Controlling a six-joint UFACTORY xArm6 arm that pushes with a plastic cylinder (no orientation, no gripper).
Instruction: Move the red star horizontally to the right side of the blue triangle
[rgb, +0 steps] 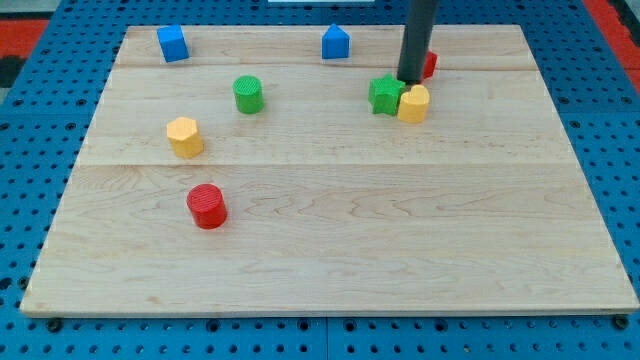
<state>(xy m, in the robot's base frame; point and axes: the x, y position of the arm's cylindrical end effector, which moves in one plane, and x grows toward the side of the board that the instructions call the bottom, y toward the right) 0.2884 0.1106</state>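
Note:
The red star (429, 65) shows only as a small red edge at the view's top right, mostly hidden behind my rod. My tip (410, 79) rests just left of it, touching or nearly touching. The blue triangle (335, 42), a house-like block, sits near the board's top edge, left of the rod. The red star lies to the right of the blue triangle and slightly lower.
A green star (385, 95) and a yellow block (414, 103) touch each other just below my tip. A blue cube (172, 43) is at top left, a green cylinder (248, 94), a yellow hexagon (184, 136) and a red cylinder (207, 206) lie on the left half.

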